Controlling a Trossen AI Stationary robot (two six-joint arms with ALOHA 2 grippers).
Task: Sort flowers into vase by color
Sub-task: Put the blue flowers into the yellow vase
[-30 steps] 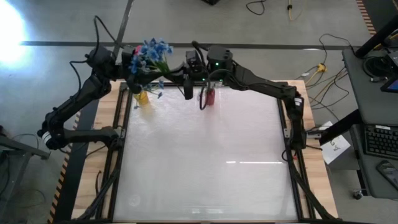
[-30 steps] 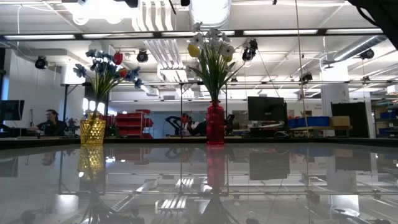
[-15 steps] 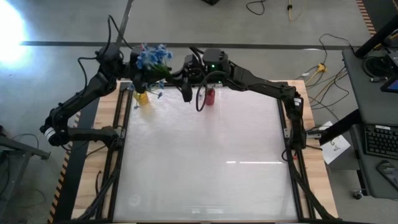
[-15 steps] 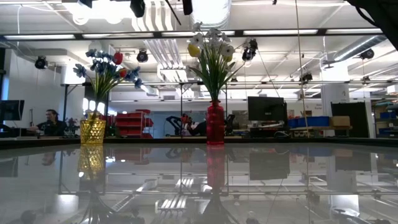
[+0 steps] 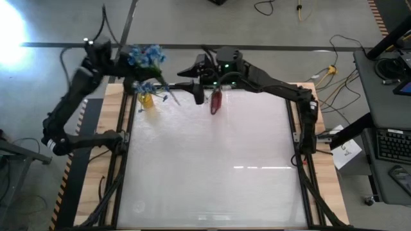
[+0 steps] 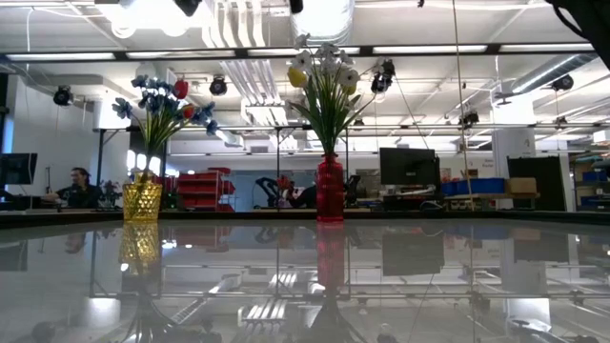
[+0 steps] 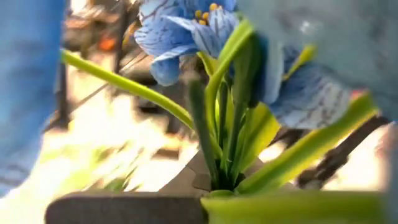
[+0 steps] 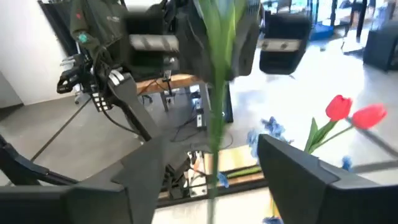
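Observation:
A blue flower with green stems is up in the air behind the table's far left corner, and my left gripper is shut on it. My right gripper stands open just to its right, level, with a green stem between its fingers and not touching them. The yellow vase holds blue flowers and red tulips. The red vase holds white and yellow flowers. Both vases stand on the table near its far edge. My left gripper pinches the blue flower's bunched green stems just below the blossoms, with its fingers level. The blossoms and leaves stand up above the fingers. The flower is lifted clear of the table and of both vases.
The glossy white table top stretches toward the near edge in front of the vases. Black frame rails run along the table's sides. In the low view a person sits far behind the table.
My left gripper has swung in toward the blue flower and shut on its stems. My right gripper has opened and let the flower go, staying where it was.

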